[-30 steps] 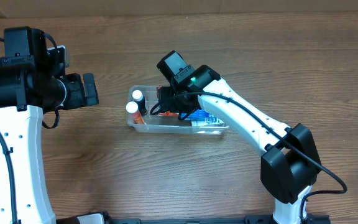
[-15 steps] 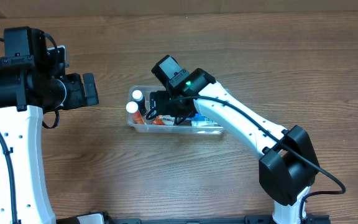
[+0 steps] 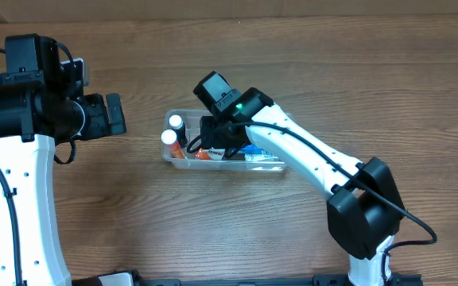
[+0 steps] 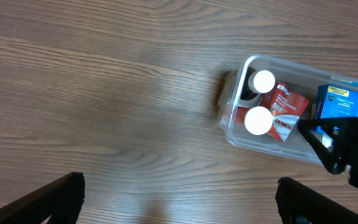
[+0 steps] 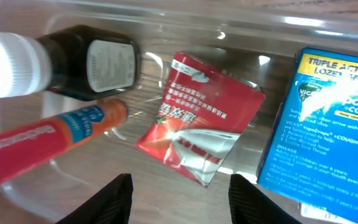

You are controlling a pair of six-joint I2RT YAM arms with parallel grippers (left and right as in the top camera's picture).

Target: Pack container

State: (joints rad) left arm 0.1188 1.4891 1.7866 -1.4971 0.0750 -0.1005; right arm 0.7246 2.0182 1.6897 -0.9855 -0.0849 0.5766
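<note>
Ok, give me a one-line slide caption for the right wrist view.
Open right fingers hover over the clear container holding a red packet, dark bottle, orange tube and blue lozenge box.

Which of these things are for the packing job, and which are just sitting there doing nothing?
For the job:
clear container; inside it one white-capped bottle, red packet, red-and-orange tube, blue Vicks cough-drop box; right gripper, jaws open over them.

Just sitting there:
left gripper, jaws open, empty, off over the wooden table.
</note>
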